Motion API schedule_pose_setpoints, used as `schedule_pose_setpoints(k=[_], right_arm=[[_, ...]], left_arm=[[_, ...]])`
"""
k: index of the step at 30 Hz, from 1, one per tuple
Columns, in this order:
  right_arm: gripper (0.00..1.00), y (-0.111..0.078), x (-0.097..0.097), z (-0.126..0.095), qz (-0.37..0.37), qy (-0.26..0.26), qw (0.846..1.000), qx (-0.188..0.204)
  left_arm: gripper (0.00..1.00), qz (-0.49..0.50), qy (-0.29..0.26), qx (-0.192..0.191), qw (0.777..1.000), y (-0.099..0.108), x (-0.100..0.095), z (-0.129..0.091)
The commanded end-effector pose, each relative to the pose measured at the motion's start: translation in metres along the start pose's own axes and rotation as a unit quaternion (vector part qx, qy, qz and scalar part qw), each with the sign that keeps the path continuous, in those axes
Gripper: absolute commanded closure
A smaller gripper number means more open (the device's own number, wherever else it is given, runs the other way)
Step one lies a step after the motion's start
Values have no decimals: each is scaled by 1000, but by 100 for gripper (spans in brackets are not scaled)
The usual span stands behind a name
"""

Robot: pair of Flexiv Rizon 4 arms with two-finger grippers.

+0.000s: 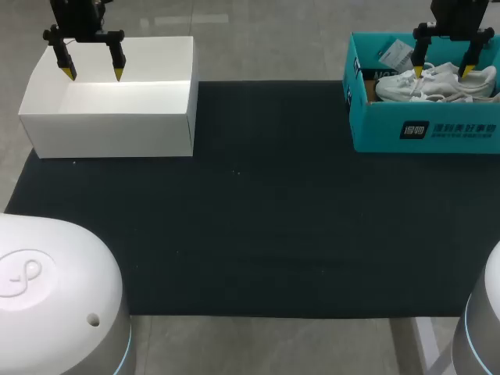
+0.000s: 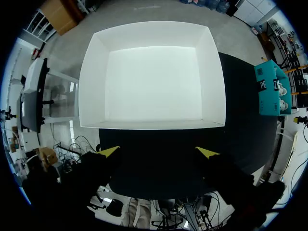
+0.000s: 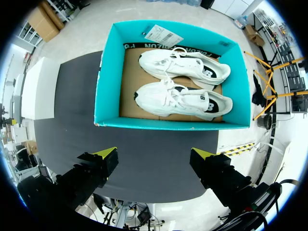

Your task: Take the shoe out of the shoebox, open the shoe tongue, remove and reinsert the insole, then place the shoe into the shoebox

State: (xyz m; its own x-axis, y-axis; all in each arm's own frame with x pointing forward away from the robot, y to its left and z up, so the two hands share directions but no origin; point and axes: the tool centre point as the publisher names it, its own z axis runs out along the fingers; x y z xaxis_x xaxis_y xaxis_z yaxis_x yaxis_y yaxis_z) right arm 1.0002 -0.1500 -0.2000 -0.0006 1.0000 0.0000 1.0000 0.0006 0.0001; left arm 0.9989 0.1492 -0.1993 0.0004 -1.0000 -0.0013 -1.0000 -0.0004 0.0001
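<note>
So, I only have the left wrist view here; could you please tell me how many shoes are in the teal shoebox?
Observer: Two. A nearer white lace-up sneaker and a farther white lace-up sneaker lie side by side in the teal cardboard shoebox.
Operator: Thank you. Where is the right arm, please?
Observer: The right arm hangs over the shoebox, its jaws open and empty.
Operator: Is anything else in that box?
Observer: Yes, a white paper tag sits at the far wall, beyond the sneakers.
</note>
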Motion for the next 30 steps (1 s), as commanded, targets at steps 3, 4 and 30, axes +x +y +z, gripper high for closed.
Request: schedule_pose_setpoints(k=[3,4,30], right_arm=[[0,0,0,0,0,0,1000,0],[0,0,0,0,0,0,1000,0],[0,30,-127,35,78,-54,995,-31]], left_arm=[[0,0,0,0,1000,0,0,0],[0,0,0,0,1000,0,0,0],[0,0,0,0,1000,0,0,0]])
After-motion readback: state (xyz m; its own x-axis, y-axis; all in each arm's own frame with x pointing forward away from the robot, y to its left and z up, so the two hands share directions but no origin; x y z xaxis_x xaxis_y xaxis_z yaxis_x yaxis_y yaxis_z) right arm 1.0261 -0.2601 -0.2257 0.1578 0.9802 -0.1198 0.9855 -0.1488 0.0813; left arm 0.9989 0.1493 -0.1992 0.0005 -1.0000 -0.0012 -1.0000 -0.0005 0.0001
